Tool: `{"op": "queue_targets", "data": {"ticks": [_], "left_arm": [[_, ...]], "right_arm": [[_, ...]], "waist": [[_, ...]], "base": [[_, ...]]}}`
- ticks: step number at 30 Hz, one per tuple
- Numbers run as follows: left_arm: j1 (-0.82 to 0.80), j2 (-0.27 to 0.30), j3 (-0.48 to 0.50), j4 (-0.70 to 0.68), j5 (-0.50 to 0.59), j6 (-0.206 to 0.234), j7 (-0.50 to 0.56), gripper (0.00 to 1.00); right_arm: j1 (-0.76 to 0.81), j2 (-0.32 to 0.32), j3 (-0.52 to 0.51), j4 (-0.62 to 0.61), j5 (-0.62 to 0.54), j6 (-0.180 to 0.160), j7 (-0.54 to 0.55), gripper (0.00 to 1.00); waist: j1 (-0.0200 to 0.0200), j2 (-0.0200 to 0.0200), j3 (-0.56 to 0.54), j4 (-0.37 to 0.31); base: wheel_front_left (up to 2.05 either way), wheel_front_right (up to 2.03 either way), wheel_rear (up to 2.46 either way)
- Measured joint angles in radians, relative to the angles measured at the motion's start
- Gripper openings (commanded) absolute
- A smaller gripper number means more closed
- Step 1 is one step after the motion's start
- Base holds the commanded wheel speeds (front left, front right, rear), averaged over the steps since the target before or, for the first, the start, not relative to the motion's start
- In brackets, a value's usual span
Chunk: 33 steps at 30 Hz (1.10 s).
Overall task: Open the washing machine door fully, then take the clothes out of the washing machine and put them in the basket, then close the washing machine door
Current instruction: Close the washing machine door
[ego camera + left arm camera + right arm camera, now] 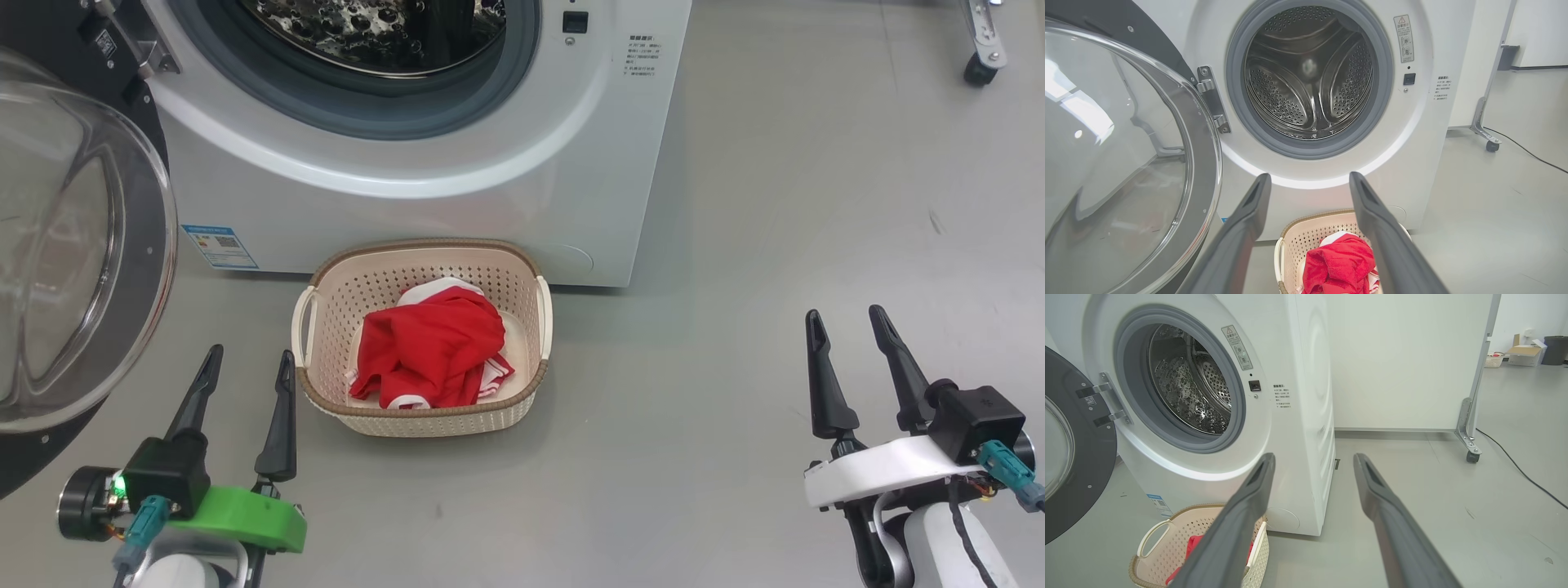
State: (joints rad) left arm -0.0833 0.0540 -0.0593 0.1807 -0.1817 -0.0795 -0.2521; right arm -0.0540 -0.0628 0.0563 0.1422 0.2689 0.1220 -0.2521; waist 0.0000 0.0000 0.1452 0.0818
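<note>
The washing machine door [73,245] is standing swung wide on its hinge at the left of the washing machine [408,212], with its clear glass bowl bulging outward. The drum [1310,77] is showing bare perforated steel inside the grey rubber ring [1237,102], as far as the left wrist view reaches. The basket [424,425] is sitting on the floor [735,367] directly in front of the machine, below the opening and close to the front panel. The clothes [433,347] are lying bunched inside the basket, red with white trim showing at the edges. The left hand [251,353] is hovering low between the door and the basket, just beside the basket's left handle, with its fingers spread wide and holding nothing. The right hand [843,312] is hovering well apart to the basket's right over the floor, its fingers likewise spread wide and empty. Both hands are pointing toward the machine.
</note>
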Motion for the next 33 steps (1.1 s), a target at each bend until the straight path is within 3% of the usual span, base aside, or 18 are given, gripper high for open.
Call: {"op": "queue_targets", "data": {"ticks": [16, 33], "left_arm": [[0.000, 0.000, -0.003, -0.004, 0.027, 0.001, 0.000, 1.00], [0.000, 0.000, -0.002, -0.005, 0.027, 0.004, 0.000, 1.00]], "right_arm": [[-0.001, 0.000, 0.013, 0.011, 0.000, 0.000, 0.000, 1.00], [-0.001, -0.001, 0.014, 0.018, 0.000, 0.000, 0.000, 1.00]], "waist": [[0.0000, 0.0000, -0.007, 0.008], [0.0000, 0.0000, -0.012, 0.010]], "base": [[-0.73, 0.73, 0.00], [-0.11, 0.11, 0.00]]}}
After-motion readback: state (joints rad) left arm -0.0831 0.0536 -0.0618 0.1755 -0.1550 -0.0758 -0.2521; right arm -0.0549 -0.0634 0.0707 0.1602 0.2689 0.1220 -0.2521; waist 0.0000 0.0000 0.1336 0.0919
